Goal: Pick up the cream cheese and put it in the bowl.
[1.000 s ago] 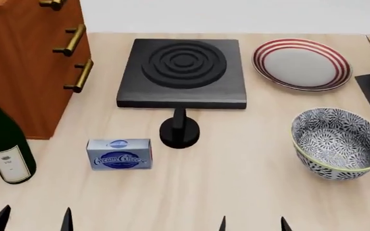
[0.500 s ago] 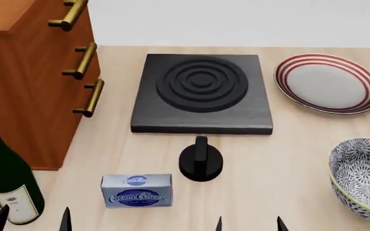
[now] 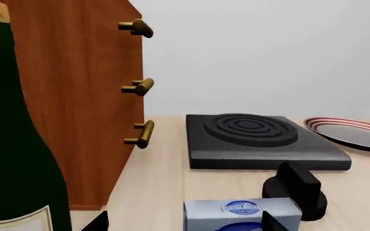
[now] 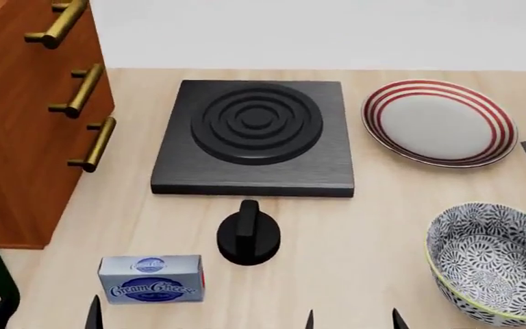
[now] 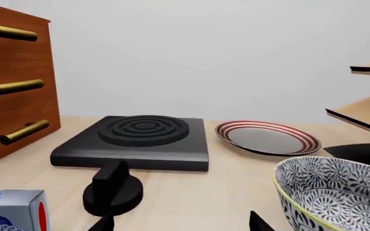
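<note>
Small cream cheese (image 4: 151, 279) box on the desk (image 4: 355, 233) — likely light, stiff, best pinched across its short sides — both grippers' openness unclear.

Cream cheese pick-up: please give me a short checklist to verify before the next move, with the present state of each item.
1. Cream cheese free on the table, nothing touching it: ok.
2. Bowl upright and empty: ok.
3. Black knob apart from the box: ok, but close.
4. Wine bottle near the left gripper's side: not ok, bump risk.
5. Left gripper open: cannot tell.
6. Right gripper open: ok.
</note>
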### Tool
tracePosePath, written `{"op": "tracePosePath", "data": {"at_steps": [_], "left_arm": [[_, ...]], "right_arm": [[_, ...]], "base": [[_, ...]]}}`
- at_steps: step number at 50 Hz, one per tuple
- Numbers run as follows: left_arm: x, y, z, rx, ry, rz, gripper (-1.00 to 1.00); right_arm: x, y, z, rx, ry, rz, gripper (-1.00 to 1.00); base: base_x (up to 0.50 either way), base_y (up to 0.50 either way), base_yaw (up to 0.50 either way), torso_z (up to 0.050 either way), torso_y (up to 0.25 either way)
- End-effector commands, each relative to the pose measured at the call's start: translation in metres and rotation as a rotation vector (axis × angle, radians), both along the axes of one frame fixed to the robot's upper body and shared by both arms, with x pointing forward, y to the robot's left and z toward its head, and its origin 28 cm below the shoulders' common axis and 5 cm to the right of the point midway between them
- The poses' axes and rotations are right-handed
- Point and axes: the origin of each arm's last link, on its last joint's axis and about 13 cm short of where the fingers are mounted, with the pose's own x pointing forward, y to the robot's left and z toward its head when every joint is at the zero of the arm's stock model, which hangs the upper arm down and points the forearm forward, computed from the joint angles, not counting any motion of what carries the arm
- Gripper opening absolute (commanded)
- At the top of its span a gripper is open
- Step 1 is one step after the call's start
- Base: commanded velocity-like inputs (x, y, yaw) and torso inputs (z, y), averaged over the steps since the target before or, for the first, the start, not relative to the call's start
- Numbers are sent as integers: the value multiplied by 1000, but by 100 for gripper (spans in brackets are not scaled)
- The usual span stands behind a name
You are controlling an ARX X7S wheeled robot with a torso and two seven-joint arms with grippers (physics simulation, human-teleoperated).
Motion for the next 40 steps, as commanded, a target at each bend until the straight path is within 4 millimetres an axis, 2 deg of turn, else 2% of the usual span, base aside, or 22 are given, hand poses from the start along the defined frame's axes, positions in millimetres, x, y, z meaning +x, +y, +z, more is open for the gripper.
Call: {"op": "tracePosePath", "data": {"at_steps": [1, 17, 23, 30, 34, 36, 40], "left_arm": [[0, 1, 0, -3, 0, 0, 100], [-1, 1, 3, -1, -2, 1, 100], [-1, 2, 12, -8, -16, 3, 100], [-3, 1, 6, -6, 2, -12, 100], [-5, 3, 13, -19, 8, -32, 100], [-6, 2, 16, -17, 55, -109, 100], [-7, 6, 31, -38, 34, -124, 100]], "right_arm": [[-1, 0, 0, -4, 0, 4, 100], [-3, 0, 3, -19, -11, 14, 100], [-1, 0, 10, -17, -21, 16, 100], [-3, 0, 5, -19, -14, 22, 100], [-5, 0, 6, -20, -20, 23, 100], [-4, 1, 6, -26, -19, 23, 100], [-5, 2, 7, -36, -22, 31, 100]], "base": [[0, 0, 0, 0, 0], [306, 0, 0, 0, 0], [12, 0, 0, 0, 0], [0, 0, 0, 0, 0], [0, 0, 0, 0, 0], [0, 0, 0, 0, 0], [0, 0, 0, 0, 0]]}}
